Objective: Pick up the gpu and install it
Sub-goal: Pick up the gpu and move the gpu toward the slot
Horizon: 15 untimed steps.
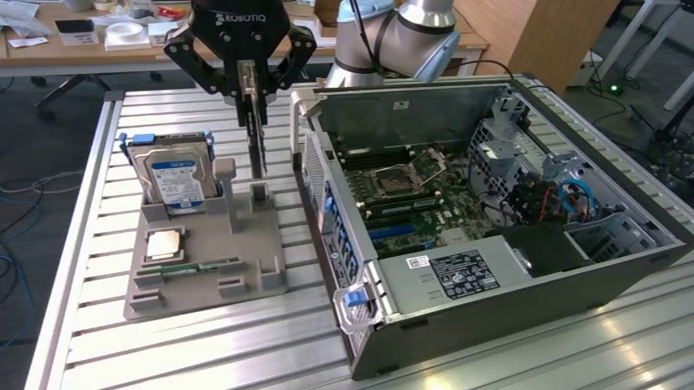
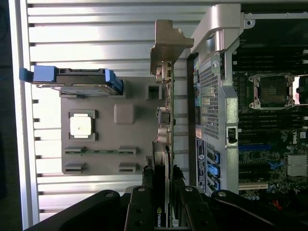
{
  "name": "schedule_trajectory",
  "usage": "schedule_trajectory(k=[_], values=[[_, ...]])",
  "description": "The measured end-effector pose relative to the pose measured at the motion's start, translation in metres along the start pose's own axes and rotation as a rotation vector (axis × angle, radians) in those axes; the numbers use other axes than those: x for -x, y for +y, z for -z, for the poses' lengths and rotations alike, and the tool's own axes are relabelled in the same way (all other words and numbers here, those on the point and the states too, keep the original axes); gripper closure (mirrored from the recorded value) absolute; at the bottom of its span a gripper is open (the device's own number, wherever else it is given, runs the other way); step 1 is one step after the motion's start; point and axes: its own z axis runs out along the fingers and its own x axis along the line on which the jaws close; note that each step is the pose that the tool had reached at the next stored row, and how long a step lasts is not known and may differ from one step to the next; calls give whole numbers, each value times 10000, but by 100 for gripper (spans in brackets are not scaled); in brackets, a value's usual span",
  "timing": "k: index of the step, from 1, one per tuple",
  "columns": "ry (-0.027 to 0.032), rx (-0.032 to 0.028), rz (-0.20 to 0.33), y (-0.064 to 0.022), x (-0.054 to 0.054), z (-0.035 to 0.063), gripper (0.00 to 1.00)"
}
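Half the job, I'd say, stands done. The black robot fingers (image 2: pixel 140 204) are clamped on the top edge of the gpu (image 1: pixel 257 130), a thin flat black expansion card hanging upright and edge-on beneath them. Its lower edge hangs well above a slot of the grey plastic parts holder (image 1: pixel 195 288) on the slatted aluminium surface (image 1: pixel 162 349). It is clear of that slot.

In the exterior view, a silver hard drive with a blue label (image 1: pixel 174 183) stands in the holder at nine o'clock from that slot. A square silver processor chip (image 1: pixel 165 244) lies at eight o'clock and a slim green memory stick (image 1: pixel 206 266) at seven.

The installing is all left to do. The open grey computer case (image 1: pixel 391 110) lies at three o'clock of the holder, its dark motherboard (image 1: pixel 412 195) exposed. The card is outside the case, on the holder's side of its wall.
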Motion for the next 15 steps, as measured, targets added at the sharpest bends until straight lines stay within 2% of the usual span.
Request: schedule_trajectory(k=[15], values=[[-1,3,1,8,151,-4,74]])
